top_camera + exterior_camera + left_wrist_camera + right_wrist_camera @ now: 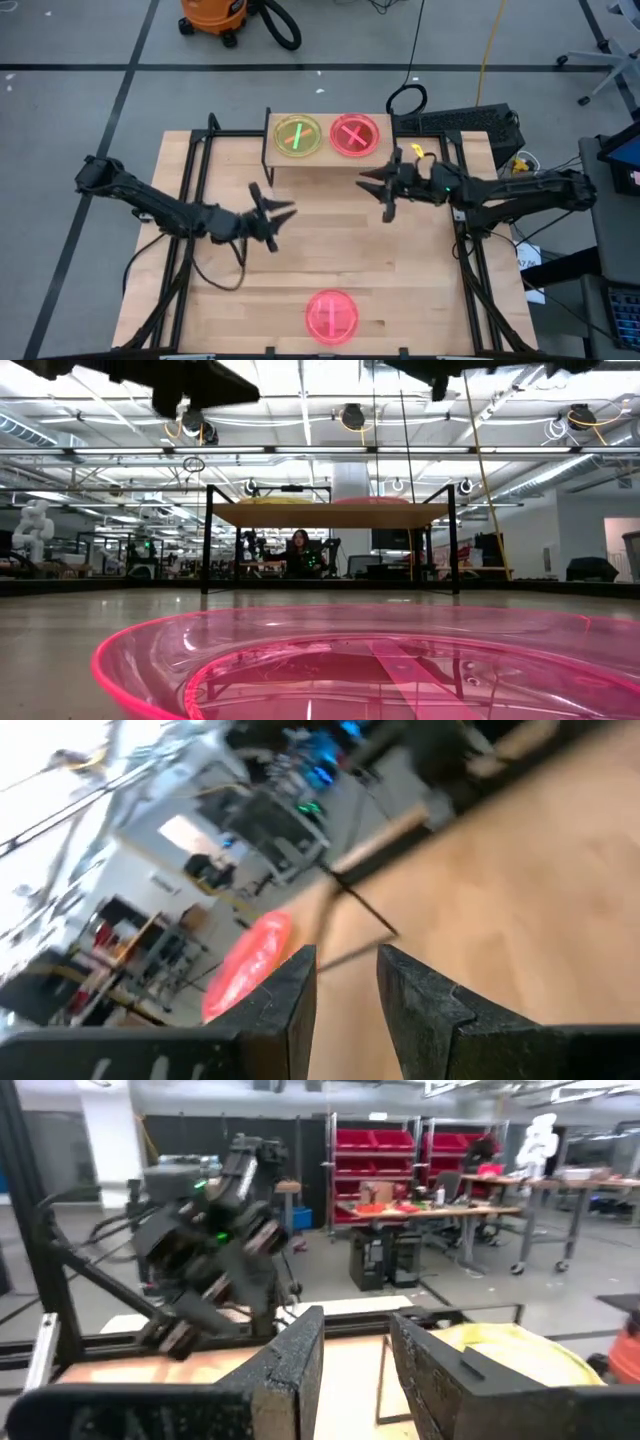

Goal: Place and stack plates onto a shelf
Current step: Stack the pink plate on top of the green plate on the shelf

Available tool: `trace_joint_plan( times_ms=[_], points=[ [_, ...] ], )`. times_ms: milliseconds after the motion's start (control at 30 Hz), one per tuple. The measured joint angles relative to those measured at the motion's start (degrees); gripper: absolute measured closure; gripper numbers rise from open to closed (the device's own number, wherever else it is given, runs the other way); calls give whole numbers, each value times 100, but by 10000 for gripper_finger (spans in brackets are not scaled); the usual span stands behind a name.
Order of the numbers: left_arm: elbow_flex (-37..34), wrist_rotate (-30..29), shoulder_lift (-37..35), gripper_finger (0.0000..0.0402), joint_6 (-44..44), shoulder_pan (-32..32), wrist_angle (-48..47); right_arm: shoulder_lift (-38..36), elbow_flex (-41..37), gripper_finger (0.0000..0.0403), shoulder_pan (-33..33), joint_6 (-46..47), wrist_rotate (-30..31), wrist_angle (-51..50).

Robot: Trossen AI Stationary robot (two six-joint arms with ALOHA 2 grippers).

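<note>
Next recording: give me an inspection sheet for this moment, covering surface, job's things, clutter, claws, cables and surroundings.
Surface: light wooden tabletop, black frame rails at the sides.
Job's things: green plate and pink plate side by side on the shelf; third pink plate near the table's front edge.
Clutter: nothing seen.
Claws: left claw open, empty; right claw open, empty, just before the shelf.
Cables: black coil behind the table; yellow cord hanging from the ceiling.
Surroundings: orange shop vacuum; a person seated beyond the table.
</note>
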Motion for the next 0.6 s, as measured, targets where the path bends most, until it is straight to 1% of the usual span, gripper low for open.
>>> trace_joint_plan(
  times_ms=[100,267,367,500,600],
  points=[
    [29,3,422,286,232,-281,-106,-223,-390,298,132,-66,334,245],
    [29,2,926,286,285,-814,-101,-339,-850,298,167,-17,510,644],
    [32,3,1121,286,133,-1184,-116,-343,-960,298,167,74,509,693],
    [38,158,1455,286,-468,-1643,-257,-343,-997,298,167,89,509,689],
    [38,185,1810,286,-573,-2010,-451,-343,-998,298,167,89,509,691]
  ],
)
